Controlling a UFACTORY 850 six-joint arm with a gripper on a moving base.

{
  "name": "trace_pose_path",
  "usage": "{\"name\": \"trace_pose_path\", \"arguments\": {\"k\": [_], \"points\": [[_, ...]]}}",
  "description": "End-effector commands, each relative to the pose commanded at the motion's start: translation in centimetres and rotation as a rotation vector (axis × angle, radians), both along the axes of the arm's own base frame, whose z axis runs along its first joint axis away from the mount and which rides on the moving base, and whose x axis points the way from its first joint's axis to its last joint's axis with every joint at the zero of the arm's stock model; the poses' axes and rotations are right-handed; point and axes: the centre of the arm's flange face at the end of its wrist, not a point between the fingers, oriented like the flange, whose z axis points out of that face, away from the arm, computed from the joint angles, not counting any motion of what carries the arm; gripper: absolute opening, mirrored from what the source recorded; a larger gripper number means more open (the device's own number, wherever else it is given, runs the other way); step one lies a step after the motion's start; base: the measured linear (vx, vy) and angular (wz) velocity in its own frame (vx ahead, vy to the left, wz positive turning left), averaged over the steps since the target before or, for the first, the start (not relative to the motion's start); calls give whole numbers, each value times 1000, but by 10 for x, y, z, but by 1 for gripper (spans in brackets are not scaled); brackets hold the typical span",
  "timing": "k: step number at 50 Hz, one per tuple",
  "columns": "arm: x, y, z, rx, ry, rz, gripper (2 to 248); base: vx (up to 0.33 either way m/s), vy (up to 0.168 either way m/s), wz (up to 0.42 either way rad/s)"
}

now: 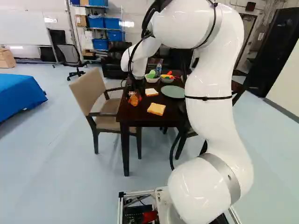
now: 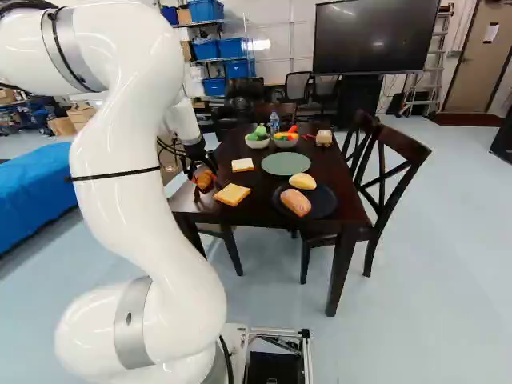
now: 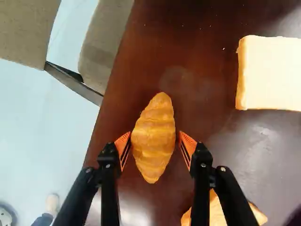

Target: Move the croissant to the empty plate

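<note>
The gripper (image 2: pixel 203 174) is down at the table's near left corner in the right base view, at the croissant (image 2: pixel 205 181). In the wrist view, the gripper (image 3: pixel 154 137) has its orange pads at the two long sides of the croissant (image 3: pixel 154 136), open around its middle. Beneath the croissant is the dark tabletop, near its edge. The empty green plate (image 2: pixel 286 163) lies farther in on the table, beyond the bread slices; the left base view shows that plate (image 1: pixel 173 91) too.
Two bread slices (image 2: pixel 242 165) (image 2: pixel 232 194) lie beside the gripper. A black plate (image 2: pixel 322 201) carries a long bread roll (image 2: pixel 296 202) and a yellow one (image 2: pixel 302 181). Two bowls (image 2: pixel 257 142) (image 2: pixel 285 142) and a bottle (image 2: pixel 274 122) stand farther back. Chairs (image 1: pixel 103 98) flank the table (image 2: pixel 264 206).
</note>
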Motion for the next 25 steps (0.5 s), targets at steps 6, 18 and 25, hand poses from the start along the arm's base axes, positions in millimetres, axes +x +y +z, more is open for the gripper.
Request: {"name": "trace_pose_path", "arguments": {"k": [6,18,25], "points": [[1,0,0,2,-7,0,159,0,0,0],[1,0,0,2,-8,0,154,0,0,0],[1,0,0,2,-8,0,131,0,0,0]]}}
